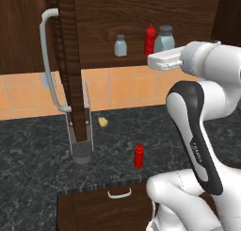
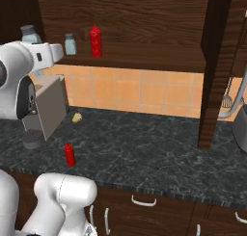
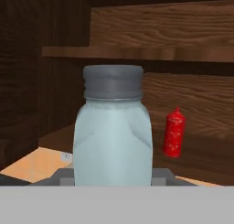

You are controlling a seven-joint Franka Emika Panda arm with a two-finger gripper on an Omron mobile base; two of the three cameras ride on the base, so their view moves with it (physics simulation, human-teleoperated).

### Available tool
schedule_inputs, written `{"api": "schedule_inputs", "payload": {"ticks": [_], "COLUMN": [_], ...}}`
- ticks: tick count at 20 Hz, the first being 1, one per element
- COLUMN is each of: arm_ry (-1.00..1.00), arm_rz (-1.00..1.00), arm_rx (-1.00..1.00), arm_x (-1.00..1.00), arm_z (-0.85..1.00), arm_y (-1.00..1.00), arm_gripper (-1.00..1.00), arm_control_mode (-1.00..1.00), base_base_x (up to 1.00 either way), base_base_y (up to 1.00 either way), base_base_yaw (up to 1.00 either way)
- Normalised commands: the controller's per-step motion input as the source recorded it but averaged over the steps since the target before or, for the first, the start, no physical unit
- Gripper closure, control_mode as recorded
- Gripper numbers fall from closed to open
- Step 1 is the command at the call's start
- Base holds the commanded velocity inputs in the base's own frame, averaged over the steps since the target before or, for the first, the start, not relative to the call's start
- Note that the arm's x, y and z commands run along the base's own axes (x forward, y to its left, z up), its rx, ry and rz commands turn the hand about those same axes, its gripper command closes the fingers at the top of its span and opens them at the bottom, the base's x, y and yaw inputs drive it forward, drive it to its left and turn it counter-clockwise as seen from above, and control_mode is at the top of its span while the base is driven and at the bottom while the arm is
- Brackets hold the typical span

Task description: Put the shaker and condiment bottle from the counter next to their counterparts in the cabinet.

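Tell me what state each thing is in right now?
Gripper: shut on the held shaker.
Held shaker: upright, capped, raised at the cabinet.
Other shaker: standing on the cabinet shelf.
Shelf bottle: upright beside it.
Counter bottle: upright, untouched.
Cabinet door: open.

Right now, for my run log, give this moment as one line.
tool: shut on pale blue-grey glass shaker | in front of cabinet shelf, short of red squeeze bottle | second red bottle: on counter

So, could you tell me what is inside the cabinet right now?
On the cabinet shelf: a small shaker and a red bottle; in front of the cabinet, a second shaker held in the gripper, which covers the space behind it.
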Motion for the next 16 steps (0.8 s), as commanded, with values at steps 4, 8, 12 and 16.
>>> {"api": "schedule_inputs", "payload": {"ticks": [4, 8, 12, 16], "arm_ry": [0.03, 0.00, 0.00, 0.00], "arm_rz": [0.00, 0.00, 0.00, 0.00], "arm_rx": [0.00, 0.00, 0.00, 0.03], "arm_x": [0.64, 0.54, 0.51, 0.52], "arm_z": [-0.09, -0.32, -0.38, 0.00], "arm_y": [0.34, 0.23, 0.16, 0.15], "arm_gripper": [1.00, 1.00, 1.00, 1.00], "arm_control_mode": [-1.00, -1.00, -1.00, -1.00], "base_base_x": [0.00, 0.00, 0.00, 0.00], "base_base_y": [0.00, 0.00, 0.00, 0.00], "base_base_yaw": [0.00, 0.00, 0.00, 0.00]}}
